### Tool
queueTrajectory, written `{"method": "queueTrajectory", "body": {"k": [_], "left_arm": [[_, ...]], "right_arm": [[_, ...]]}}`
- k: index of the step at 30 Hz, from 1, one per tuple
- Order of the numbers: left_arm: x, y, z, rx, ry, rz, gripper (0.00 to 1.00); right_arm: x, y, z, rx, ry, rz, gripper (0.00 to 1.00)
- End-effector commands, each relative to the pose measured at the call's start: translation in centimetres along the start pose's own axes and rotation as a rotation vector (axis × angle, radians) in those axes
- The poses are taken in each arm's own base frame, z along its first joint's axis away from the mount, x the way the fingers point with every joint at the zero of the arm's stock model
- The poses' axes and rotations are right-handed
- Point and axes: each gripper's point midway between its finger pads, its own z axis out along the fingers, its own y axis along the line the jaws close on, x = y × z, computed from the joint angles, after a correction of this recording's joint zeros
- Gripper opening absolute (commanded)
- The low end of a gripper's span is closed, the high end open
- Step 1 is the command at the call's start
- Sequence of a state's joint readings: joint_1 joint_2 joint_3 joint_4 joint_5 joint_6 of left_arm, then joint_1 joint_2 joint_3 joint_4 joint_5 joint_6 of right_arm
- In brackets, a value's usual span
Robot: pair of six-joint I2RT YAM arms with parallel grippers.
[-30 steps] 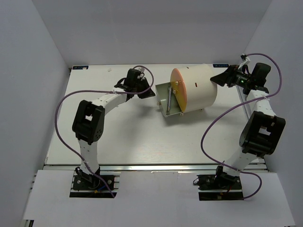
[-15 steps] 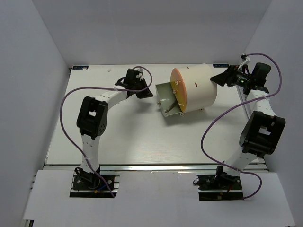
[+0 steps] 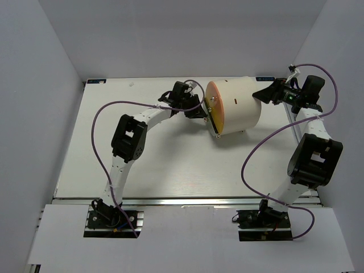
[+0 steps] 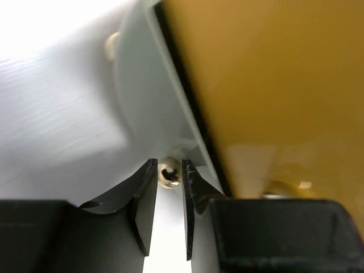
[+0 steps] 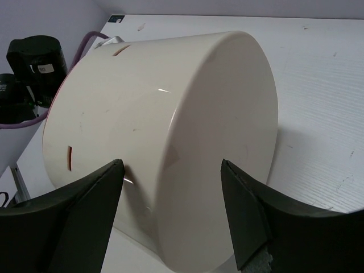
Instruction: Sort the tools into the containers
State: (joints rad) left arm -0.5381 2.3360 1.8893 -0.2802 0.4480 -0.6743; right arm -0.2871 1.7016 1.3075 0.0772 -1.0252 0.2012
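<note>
Grey-green drawer [image 4: 142,102] looks nearly flush in white drum [image 3: 239,105]. My left gripper [image 4: 169,163] straddles its brass knob [image 4: 168,175], can't tell if pinching. Right gripper [image 5: 170,165] spread behind drum. Push straight, no skew.

One white drum [image 3: 242,108] with one orange round face [image 3: 217,114]. One pale grey-green drawer front [image 4: 133,91] set in that face. Three brass knobs in the left wrist view: one [image 4: 168,175] sharp, two blurred. Two thin orange slots [image 5: 120,50] in the drum's wall. From above, shows two slots and two knobs on the face. Two arms [image 3: 133,133], so two grippers: left gripper [image 4: 169,162], right gripper [image 5: 172,166], two black fingers [image 5: 85,205] apiece. Two purple cables [image 3: 243,166]. Two black base mounts [image 3: 111,219]. One white table [image 3: 165,165].
</note>
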Motion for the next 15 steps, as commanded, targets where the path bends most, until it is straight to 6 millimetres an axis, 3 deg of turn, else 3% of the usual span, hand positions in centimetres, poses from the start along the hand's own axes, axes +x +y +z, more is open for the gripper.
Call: {"method": "queueTrajectory", "body": {"k": [1,6,10,12,14,15], "left_arm": [[-1.6,-3.6,-0.3,0.115,-0.024,0.025,0.35],[-2.3,-4.6,0.5,0.165,-0.025,0.005,0.36],[-2.5,-4.1,0.5,0.133,-0.039,-0.002,0.36],[-2.4,-2.6,0.0,0.063,-0.053,-0.011,0.35],[-4.4,-1.6,-2.4,-0.021,-0.145,-0.023,0.35],[-3.5,0.3,-2.8,-0.071,-0.144,-0.054,0.36]], "right_arm": [[0.7,0.2,0.4,0.002,0.016,-0.007,0.73],[0.8,0.2,0.4,0.002,0.018,-0.003,0.73],[0.7,0.3,0.4,0.006,0.015,-0.010,0.75],[0.4,0.4,0.3,0.013,0.010,-0.019,0.80],[-0.1,0.3,0.1,0.034,-0.001,-0.034,0.89],[-0.3,0.2,0.0,0.045,-0.006,-0.038,0.90]]}}
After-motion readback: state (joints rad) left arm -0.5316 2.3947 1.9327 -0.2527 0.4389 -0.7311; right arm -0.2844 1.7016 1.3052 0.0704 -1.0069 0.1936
